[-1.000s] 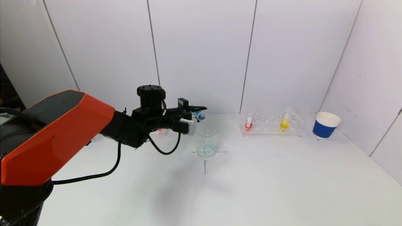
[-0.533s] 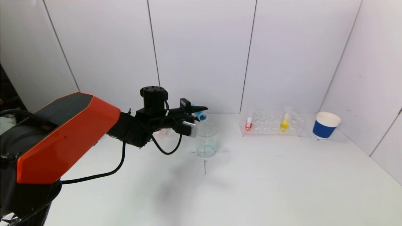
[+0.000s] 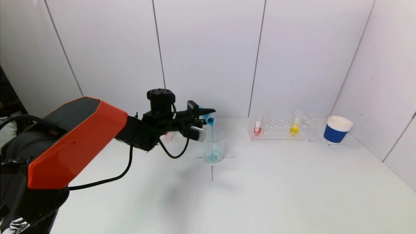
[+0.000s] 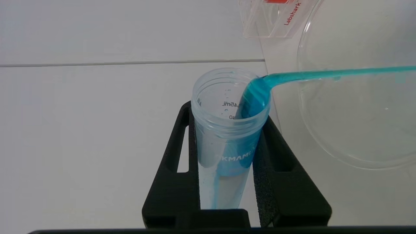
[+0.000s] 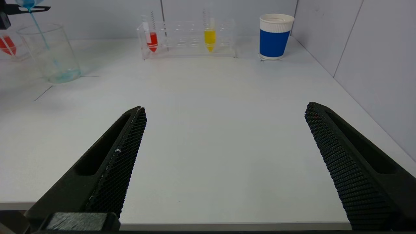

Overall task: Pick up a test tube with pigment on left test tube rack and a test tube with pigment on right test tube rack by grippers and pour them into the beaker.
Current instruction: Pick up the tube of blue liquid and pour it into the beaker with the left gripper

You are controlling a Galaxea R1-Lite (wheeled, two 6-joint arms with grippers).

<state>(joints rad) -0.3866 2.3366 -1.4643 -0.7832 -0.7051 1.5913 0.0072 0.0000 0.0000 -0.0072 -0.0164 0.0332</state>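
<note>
Blue test tube [image 4: 229, 130] sits clamped in your left pincer [image 3: 202, 119], tipped over the beaker [image 3: 213, 144], streaming pigment; your right pincer [image 5: 224, 162] gapes wide, empty.

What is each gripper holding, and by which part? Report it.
The left gripper clamps the tilted test tube around its body, just below the open mouth. The right gripper is open and holds nothing.
</note>
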